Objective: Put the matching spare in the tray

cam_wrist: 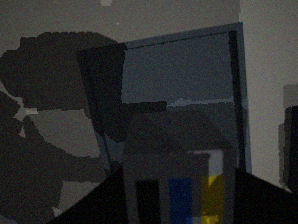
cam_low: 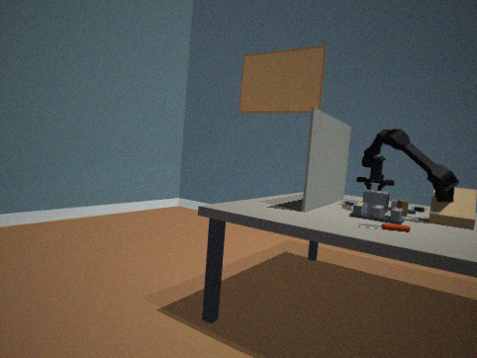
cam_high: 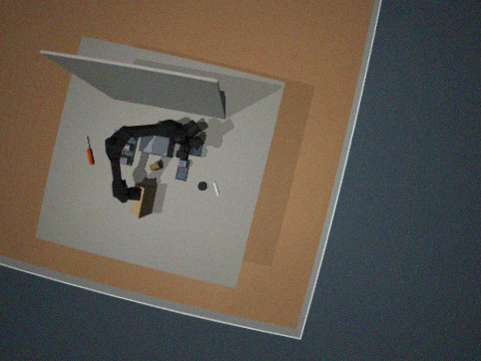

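The bench [cam_low: 317,223] looks matt grey and smooth; the arm [cam_low: 421,158] matt black; the block [cam_high: 145,199] under it pale wood.

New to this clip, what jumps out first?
A tall grey panel stands upright on the table. Beside it, the black arm arches over a cluster of small grey units, its jaws shut on a spare with black, blue and yellow stripes. An orange screwdriver lies apart.
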Action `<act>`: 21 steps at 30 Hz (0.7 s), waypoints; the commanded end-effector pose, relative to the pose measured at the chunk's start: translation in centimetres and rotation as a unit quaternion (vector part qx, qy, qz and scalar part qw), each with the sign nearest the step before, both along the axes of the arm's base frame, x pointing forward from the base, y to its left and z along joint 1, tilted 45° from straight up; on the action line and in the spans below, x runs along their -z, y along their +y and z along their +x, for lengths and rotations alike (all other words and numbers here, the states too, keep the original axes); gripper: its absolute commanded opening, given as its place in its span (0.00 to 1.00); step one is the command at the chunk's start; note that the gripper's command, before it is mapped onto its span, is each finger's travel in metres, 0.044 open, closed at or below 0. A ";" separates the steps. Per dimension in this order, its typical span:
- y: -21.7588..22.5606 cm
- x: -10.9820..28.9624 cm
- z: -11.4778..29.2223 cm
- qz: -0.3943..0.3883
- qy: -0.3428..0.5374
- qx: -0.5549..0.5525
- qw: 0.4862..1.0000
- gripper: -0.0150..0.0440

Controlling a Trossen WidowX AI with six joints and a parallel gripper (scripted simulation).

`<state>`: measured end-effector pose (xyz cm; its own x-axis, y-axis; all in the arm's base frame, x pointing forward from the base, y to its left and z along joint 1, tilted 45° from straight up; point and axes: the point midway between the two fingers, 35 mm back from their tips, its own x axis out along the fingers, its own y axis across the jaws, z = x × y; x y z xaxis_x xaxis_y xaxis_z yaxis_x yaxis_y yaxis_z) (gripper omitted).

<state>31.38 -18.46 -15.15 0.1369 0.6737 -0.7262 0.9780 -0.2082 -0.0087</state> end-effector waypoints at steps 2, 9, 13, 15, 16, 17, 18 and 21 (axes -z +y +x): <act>0.4 0.3 -0.1 0.002 0.001 0.003 1.000 0.25; 0.9 0.7 0.0 0.003 0.000 0.003 1.000 0.25; 1.1 1.0 0.0 0.003 0.000 0.003 1.000 0.25; 1.3 1.1 0.0 0.003 0.000 0.003 1.000 0.25; 1.4 1.1 0.0 0.003 0.000 0.003 1.000 0.25; 1.4 1.2 0.0 0.003 0.000 0.003 1.000 0.25; 1.5 1.2 0.0 0.003 0.000 0.003 1.000 0.25; 1.7 1.4 -0.1 0.004 0.000 0.003 1.000 0.25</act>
